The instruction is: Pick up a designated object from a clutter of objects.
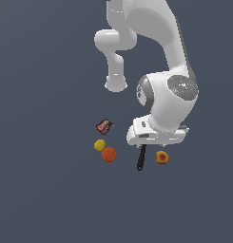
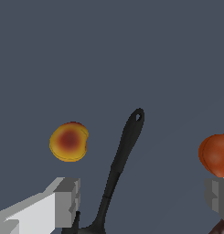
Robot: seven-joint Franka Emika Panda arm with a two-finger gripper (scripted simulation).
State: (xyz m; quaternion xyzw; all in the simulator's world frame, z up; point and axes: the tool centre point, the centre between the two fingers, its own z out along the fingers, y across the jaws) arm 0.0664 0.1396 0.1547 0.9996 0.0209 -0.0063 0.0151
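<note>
Exterior view: the peach (image 1: 161, 157) lies on the dark worktop (image 1: 46, 190) at about 6 o'clock from the arm's white wrist block, just beside the black hammer (image 1: 141, 159), whose long axis runs 12 to 6. The orange ball (image 1: 109, 154), lemon (image 1: 100, 144) and red-labelled packet (image 1: 104, 126) sit well apart at 9 o'clock. The tool itself is hidden here.

Wrist view: the tool (image 2: 143, 199) is spread wide, holding nothing. The peach (image 2: 69, 141) is round, with no clear long axis, its red blotch facing the camera.
</note>
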